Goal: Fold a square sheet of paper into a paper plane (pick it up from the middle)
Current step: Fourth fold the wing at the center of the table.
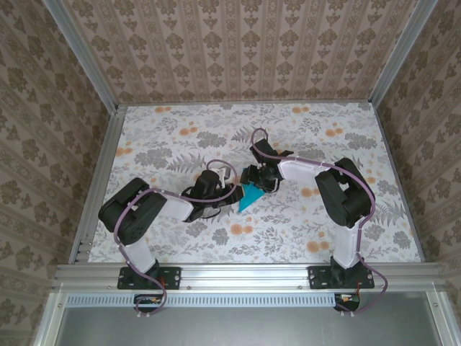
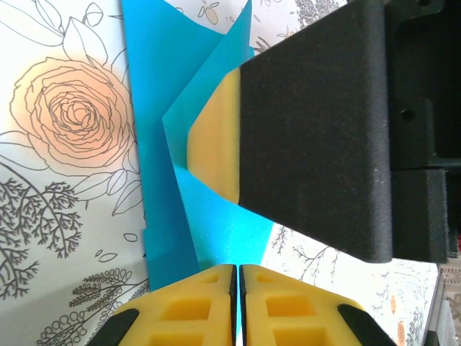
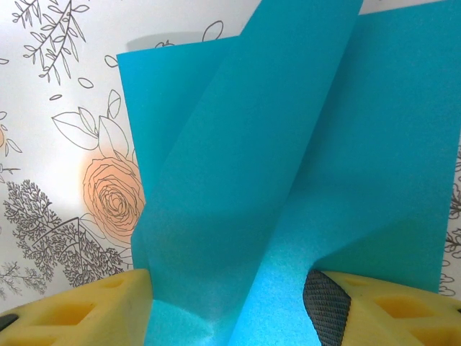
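Left wrist view: the left gripper [image 2: 238, 288] has its yellow pads [image 2: 194, 306] pressed together at the bottom of the frame. They pinch an edge of the square sheet of paper [image 2: 169, 216]. The sheet runs straight up the frame from them, partly folded. The right gripper [image 3: 230, 310] has its fingers spread, with the sheet standing between them. Both arms meet at the sheet in the middle of the table [image 1: 310, 238].
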Controlling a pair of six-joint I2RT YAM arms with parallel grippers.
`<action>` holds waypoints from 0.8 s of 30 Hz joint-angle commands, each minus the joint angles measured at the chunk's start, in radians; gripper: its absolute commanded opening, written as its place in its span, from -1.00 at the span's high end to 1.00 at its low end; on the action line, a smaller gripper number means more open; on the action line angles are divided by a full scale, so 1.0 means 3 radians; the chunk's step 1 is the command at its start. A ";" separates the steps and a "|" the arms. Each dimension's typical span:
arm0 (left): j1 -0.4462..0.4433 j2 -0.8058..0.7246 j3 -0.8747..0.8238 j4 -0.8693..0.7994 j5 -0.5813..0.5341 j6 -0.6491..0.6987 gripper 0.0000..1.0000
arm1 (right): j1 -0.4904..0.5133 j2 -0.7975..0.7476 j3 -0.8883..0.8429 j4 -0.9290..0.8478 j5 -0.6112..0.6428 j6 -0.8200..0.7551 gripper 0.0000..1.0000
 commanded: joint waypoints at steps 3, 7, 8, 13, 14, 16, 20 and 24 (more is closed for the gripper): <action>-0.0002 0.0066 0.0089 -0.0012 0.0014 -0.0050 0.77 | -0.0030 0.0341 -0.0165 -0.0294 0.0174 0.0025 -0.28; -0.0004 0.0092 0.0113 -0.0144 -0.0038 -0.0045 0.78 | -0.0028 0.0348 -0.0166 -0.0289 0.0170 0.0024 -0.28; -0.0003 0.0103 0.0117 -0.0152 -0.0038 -0.0050 0.79 | -0.0029 0.0348 -0.0168 -0.0293 0.0169 0.0021 -0.28; -0.0002 0.0145 0.0155 -0.0226 -0.0052 -0.0045 0.79 | -0.0029 0.0345 -0.0156 -0.0294 0.0156 0.0014 -0.28; -0.0001 0.0149 0.0158 -0.0262 -0.0061 -0.0031 0.79 | -0.0026 0.0346 -0.0152 -0.0293 0.0153 0.0008 -0.28; -0.0004 0.0145 0.0161 -0.0312 -0.0093 -0.0029 0.80 | -0.0027 0.0348 -0.0152 -0.0289 0.0146 0.0002 -0.28; 0.0001 0.0155 0.0180 -0.0396 -0.0120 -0.0029 0.80 | -0.0030 0.0343 -0.0147 -0.0278 0.0133 -0.0013 -0.30; 0.0001 0.0173 0.0179 -0.0400 -0.0119 -0.0034 0.80 | -0.0030 0.0331 -0.0142 -0.0273 0.0128 -0.0031 -0.29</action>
